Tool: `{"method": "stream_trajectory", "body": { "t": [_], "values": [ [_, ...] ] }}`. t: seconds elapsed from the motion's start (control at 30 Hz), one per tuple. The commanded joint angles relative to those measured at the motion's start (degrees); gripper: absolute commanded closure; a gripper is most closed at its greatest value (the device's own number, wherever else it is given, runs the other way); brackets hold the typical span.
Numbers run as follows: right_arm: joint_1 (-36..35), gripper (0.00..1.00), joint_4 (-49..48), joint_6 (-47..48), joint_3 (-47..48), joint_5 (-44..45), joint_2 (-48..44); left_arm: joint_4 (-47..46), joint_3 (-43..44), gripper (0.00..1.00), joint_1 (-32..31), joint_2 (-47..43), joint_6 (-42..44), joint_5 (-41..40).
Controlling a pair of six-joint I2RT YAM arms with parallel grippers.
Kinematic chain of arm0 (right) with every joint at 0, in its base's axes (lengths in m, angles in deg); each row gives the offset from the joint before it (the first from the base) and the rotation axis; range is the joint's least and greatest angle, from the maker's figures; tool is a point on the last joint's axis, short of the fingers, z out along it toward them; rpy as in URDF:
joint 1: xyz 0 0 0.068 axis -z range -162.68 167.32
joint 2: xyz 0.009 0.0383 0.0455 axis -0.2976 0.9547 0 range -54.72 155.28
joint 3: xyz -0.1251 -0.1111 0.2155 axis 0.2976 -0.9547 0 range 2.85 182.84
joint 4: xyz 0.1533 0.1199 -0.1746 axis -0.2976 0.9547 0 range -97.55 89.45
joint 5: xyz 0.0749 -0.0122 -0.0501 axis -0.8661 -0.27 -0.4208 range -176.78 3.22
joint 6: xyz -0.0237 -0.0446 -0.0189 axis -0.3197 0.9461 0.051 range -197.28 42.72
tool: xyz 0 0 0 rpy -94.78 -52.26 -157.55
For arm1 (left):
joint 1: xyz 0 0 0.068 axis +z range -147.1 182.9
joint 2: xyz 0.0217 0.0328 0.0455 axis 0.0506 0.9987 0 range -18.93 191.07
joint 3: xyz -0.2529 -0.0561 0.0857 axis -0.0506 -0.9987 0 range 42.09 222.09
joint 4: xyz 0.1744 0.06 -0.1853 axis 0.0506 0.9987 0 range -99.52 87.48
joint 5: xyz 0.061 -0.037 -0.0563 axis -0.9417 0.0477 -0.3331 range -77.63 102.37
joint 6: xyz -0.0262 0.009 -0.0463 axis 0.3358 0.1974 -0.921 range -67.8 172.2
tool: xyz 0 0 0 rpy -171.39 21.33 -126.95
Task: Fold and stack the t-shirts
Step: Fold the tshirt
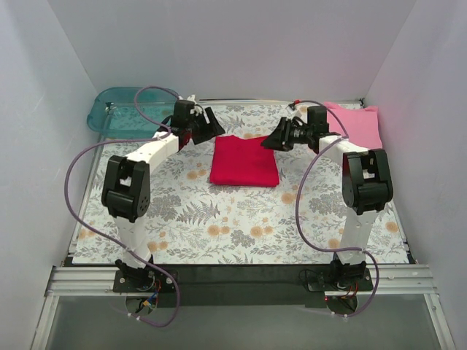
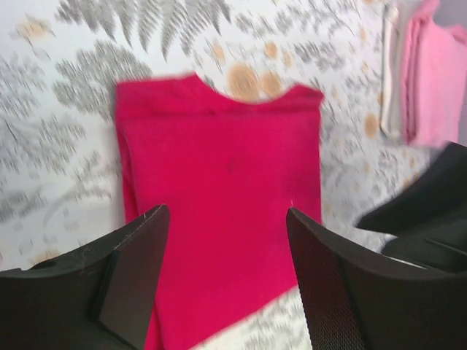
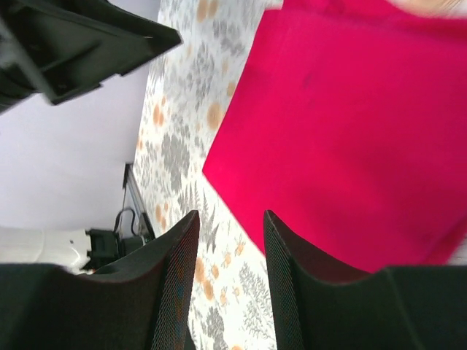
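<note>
White arms (image 1: 157, 149), black joints (image 1: 126, 188), purple cables (image 1: 155, 88)

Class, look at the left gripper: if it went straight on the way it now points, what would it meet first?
Likely the red t-shirt, seen between the left gripper's open fingers; depth is unclear.

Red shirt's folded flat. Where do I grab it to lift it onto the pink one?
Take the red shirt by its left and right edges, left gripper from the left, right gripper from the right; both hang open nearby. It lies flat in stacked layers, so pinch under all of them; held from one side only, it would likely unfold.
</note>
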Motion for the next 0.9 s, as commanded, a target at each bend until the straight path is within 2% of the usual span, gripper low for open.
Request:
{"method": "stream_trajectory", "body": {
  "t": [0.0, 0.03, 0.13, 0.2, 0.4, 0.53, 0.63, 0.73, 0.83, 0.87],
  "values": [
    [-3.5, 0.59, -0.9, 1.8, -6.4, -1.2, -1.8, -1.0, -8.5, 0.40, -1.8, -8.6, -1.5, 2.9],
    [-3.9, 0.59, -1.1, 2.0, -7.3, -1.2, -1.8, -1.7, -13.7, 0.41, -2.4, -10.1, -1.8, 3.9],
    [-5.0, 0.59, -1.6, 2.8, -10.8, -0.6, -1.1, -5.4, -20.5, 0.44, -2.8, -12.2, -3.6, 5.3],
    [-4.7, 0.60, -2.0, 4.2, -12.4, 0.8, 0.2, -7.6, -24.8, 0.51, -2.8, -11.3, -4.4, 5.1],
    [-2.7, 0.60, -2.3, 7.2, -15.9, 2.4, 4.7, -7.0, -28.6, 0.65, -2.8, -8.3, -5.7, 0.8],
    [-1.1, 0.61, -2.4, 8.2, -18.3, 3.1, 4.6, -5.9, -30.9, 0.68, -2.7, -8.1, -6.2, -0.7],
    [-0.9, 0.61, -2.1, 8.4, -19.5, 2.5, 1.1, -4.3, -31.5, 0.67, -2.7, -9.9, -5.6, -1.4],
    [-0.9, 0.61, -1.8, 7.8, -20.3, 2.5, -4.1, -1.5, -31.0, 0.61, -2.7, -14.2, -3.2, -3.5],
    [-0.8, 0.60, 1.1, 8.6, -20.0, 5.4, -10.4, 0.6, -30.3, 0.48, -3.1, -19.3, -0.6, -6.4],
    [-0.9, 0.60, 5.3, 9.7, -19.5, 8.3, -11.9, 1.2, -29.6, 0.40, -3.4, -20.3, 1.5, -7.3]
  ]
}}
